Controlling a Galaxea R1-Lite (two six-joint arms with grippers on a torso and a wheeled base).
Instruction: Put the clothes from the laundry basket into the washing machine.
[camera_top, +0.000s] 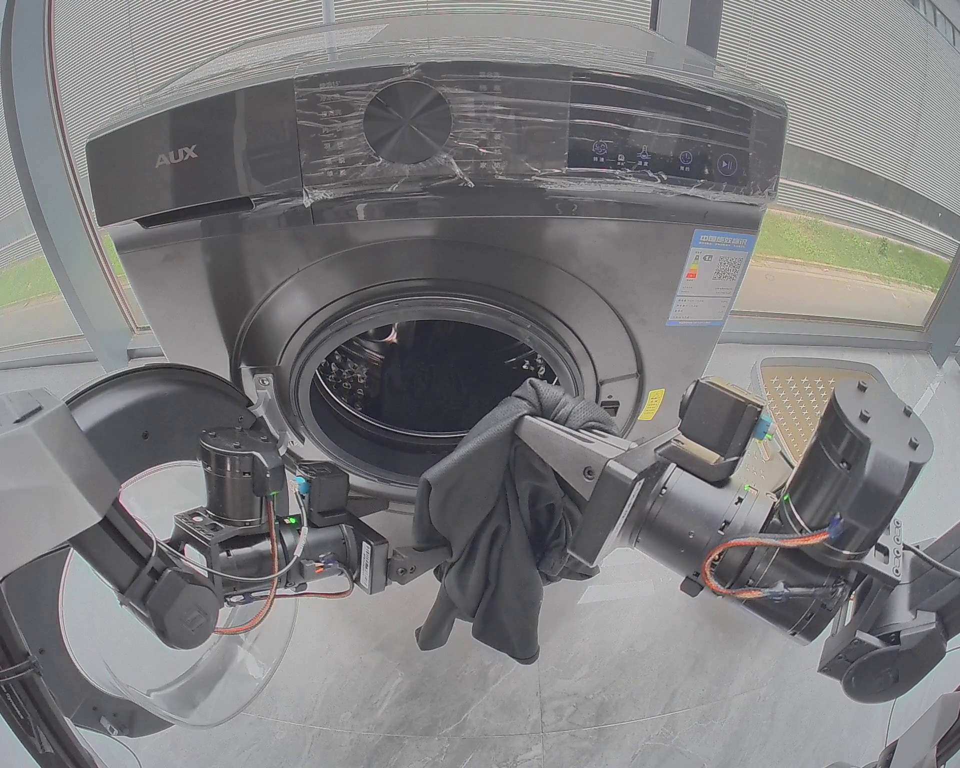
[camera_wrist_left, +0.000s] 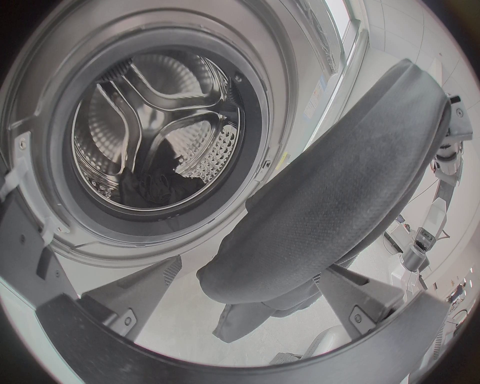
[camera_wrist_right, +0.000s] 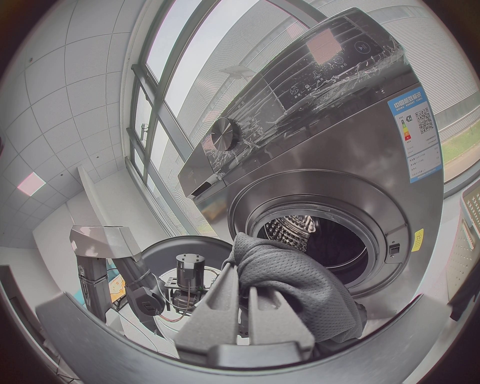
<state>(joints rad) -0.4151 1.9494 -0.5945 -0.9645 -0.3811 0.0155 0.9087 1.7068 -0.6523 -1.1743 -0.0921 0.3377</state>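
- Head view: the right gripper (camera_top: 525, 425) has its jaws clamped on a dark grey garment (camera_top: 490, 530). Most of the cloth hangs below the jaws.
- The washing machine (camera_top: 480, 250) stands just beyond the right jaws, with its drum opening (camera_top: 440, 390) behind them. The door (camera_top: 150, 420) is swung open, off to the left gripper's side.
- The left gripper (camera_top: 425, 560) sits below the right jaws, its tips at the hanging garment's edge.
- Left wrist view: the left gripper (camera_wrist_left: 250, 270) has its jaws spread wide, gripping nothing. The garment (camera_wrist_left: 340, 200) hangs just past the tips, across the gap. The drum (camera_wrist_left: 155, 130) is farther ahead, with dark clothes (camera_wrist_left: 155, 185) lying in its bottom.
- Right wrist view: the right gripper (camera_wrist_right: 243, 280) has its jaws nearly together, pinching the garment (camera_wrist_right: 300, 285) at the tips. The cloth is bunched over one finger. The washing machine (camera_wrist_right: 350, 145) opening is right ahead of the jaws.
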